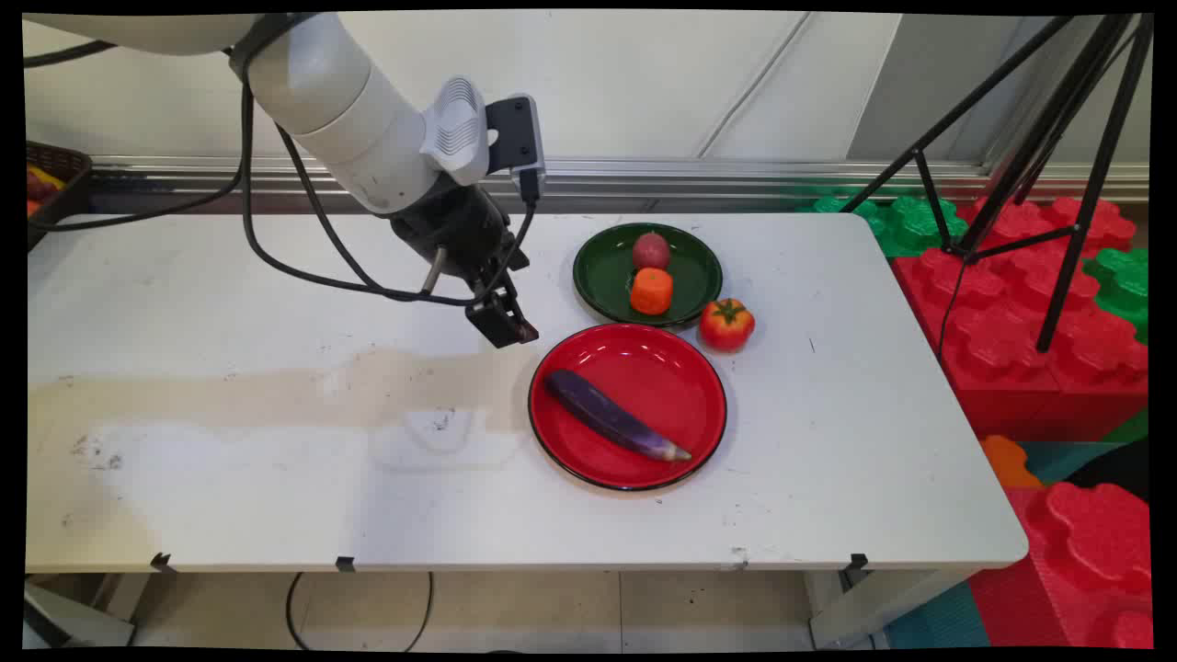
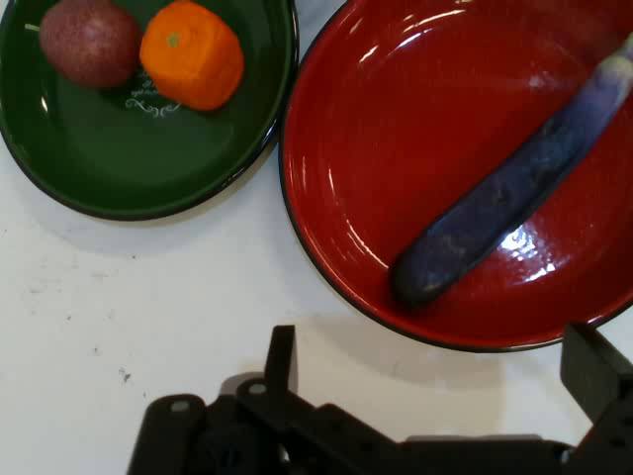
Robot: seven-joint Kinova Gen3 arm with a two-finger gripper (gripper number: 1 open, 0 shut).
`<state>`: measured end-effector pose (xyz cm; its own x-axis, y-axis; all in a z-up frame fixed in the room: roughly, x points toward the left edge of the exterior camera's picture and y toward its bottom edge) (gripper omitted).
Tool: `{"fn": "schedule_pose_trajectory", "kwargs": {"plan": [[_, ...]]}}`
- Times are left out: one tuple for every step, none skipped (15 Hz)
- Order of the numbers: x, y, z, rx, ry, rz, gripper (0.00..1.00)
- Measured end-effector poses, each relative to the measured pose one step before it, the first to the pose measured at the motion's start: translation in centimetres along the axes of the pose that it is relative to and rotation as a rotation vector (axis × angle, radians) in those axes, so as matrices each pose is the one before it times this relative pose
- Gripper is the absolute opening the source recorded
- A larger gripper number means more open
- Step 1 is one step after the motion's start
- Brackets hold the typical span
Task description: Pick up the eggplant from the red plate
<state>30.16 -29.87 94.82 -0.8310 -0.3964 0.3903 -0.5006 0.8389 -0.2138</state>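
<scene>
My gripper [image 1: 504,324] hangs well above the white table, just left of a red plate [image 1: 676,368], tilted toward it. In the hand view the gripper [image 2: 435,368] is open, its fingers [image 2: 282,356] wide apart over bare table with nothing between them. A purple eggplant [image 1: 611,416] lies slantwise in the red plate [image 2: 396,148]; the eggplant's [image 2: 504,203] blunt end is the end nearer the hand. Behind it a green plate [image 1: 602,276] holds a dark red round fruit [image 1: 651,250] and an orange fruit [image 1: 651,291]. A red tomato [image 1: 726,324] stands on the table, right of the green plate.
A dark basket [image 1: 55,179] sits at the table's far left edge. Black tripod legs [image 1: 1057,184] and red and green foam blocks [image 1: 1030,313] stand beyond the table's right end. Black cables [image 1: 303,267] droop from the arm above the table's left half.
</scene>
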Motion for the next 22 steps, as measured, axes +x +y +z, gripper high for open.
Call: {"fn": "schedule_pose_trajectory", "kwargs": {"plan": [[0.044, 0.066, 0.006, -0.00020, -0.00093, 0.00181, 1.00], [0.078, 0.105, 0.011, -0.00084, -0.00185, 0.00550, 1.00], [0.042, 0.073, 0.022, -0.00172, -0.00250, 0.00485, 1.00], [0.089, 0.142, 0.076, -0.00522, -0.00610, 0.01355, 1.00], [0.081, 0.090, 0.043, -0.00347, -0.00340, 0.00932, 1.00], [0.182, 0.193, 0.122, -0.00671, -0.00638, 0.01440, 1.00], [0.141, 0.126, 0.090, -0.00445, -0.00399, 0.00901, 1.00], [0.251, 0.220, 0.206, -0.00753, -0.00743, 0.01283, 1.00], [0.178, 0.158, 0.151, -0.00495, -0.00541, 0.00788, 1.00], [0.278, 0.266, 0.275, -0.00756, -0.00967, 0.01196, 1.00], [0.190, 0.164, 0.189, -0.00484, -0.00578, 0.00711, 1.00], [0.304, 0.266, 0.348, -0.00765, -0.00998, 0.01074, 1.00], [0.193, 0.161, 0.233, -0.00380, -0.00591, 0.00644, 1.00], [0.250, 0.218, 0.405, -0.00463, -0.00993, 0.00848, 1.00], [0.183, 0.108, 0.272, -0.00178, -0.00541, 0.00505, 1.00], [0.310, 0.140, 0.471, -0.00144, -0.00747, 0.00744, 1.00], [0.411, 0.115, 0.582, -0.00045, -0.00666, 0.01043, 1.00], [0.278, 0.064, 0.452, -0.00044, -0.00480, 0.00736, 1.00], [0.289, 0.046, 0.500, -0.00064, -0.00417, 0.00720, 1.00], [0.398, 0.033, 0.697, -0.00081, -0.00497, 0.00997, 1.00], [0.355, -0.008, 0.659, -0.00096, -0.00392, 0.00911, 1.00], [0.225, -0.014, 0.432, -0.00006, -0.00222, 0.00641, 1.00]]}}
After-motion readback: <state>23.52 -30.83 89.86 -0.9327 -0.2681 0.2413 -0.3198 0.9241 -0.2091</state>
